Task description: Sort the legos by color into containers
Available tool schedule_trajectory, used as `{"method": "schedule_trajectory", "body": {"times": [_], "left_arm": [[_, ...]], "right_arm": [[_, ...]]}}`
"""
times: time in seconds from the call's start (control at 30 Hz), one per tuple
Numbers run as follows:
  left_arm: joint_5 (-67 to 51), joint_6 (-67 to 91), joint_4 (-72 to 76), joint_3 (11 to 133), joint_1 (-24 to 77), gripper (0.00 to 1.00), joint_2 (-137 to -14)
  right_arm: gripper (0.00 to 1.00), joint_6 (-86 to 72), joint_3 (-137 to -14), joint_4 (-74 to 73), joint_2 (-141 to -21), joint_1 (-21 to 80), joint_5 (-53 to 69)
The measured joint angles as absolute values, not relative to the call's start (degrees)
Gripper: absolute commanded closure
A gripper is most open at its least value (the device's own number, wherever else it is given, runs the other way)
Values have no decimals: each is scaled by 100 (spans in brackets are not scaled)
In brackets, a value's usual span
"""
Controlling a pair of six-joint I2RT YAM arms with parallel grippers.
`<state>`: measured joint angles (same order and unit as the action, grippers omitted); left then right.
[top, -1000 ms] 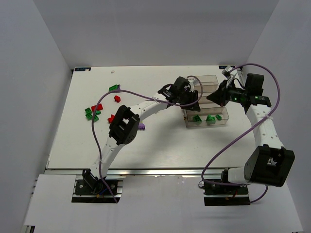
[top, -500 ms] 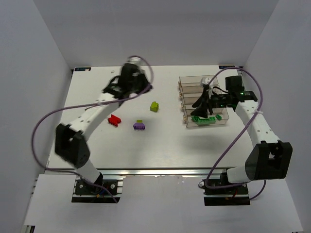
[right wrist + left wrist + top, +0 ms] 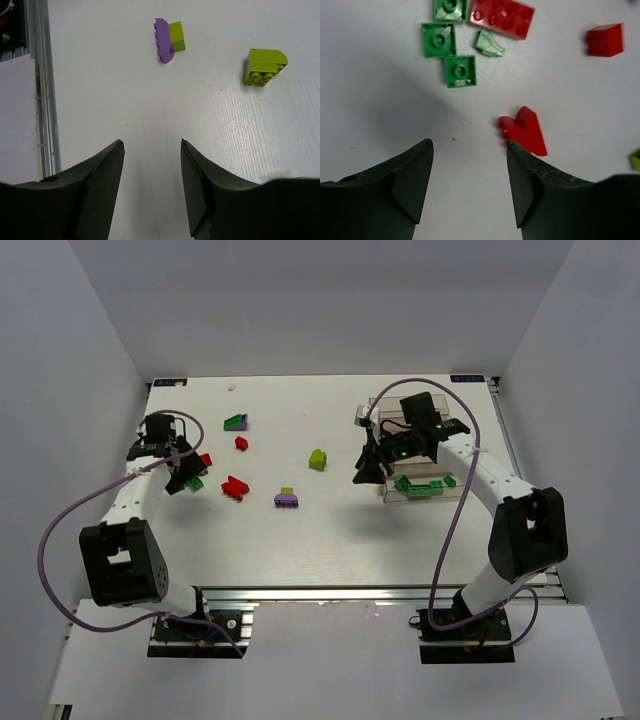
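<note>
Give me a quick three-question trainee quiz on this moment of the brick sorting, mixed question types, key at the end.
1. True or false: the right gripper is holding a brick.
2. What colour are the bricks lying in the nearest bin? A red, B green, C purple.
3. Fill in: the purple brick on the table has a smaller ______ piece stuck to it.

Key: 1 false, its jaws are open over bare table. 2 B. 3 yellow-green.
</note>
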<state>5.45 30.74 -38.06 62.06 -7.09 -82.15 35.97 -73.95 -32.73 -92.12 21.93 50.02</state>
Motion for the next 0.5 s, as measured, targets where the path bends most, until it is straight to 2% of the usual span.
{"method": "schedule_trajectory", "body": {"times": [0.27, 0.5], "left_arm": [[528, 2823, -3688, 6156, -727, 28, -9087], [611, 2567, -3415, 6466, -727, 34, -10149]], "right_arm": [[44, 3343, -7470, -3111, -9271, 2215, 4766], [44, 3339, -7446, -3076, -9188, 2213, 4569]]}}
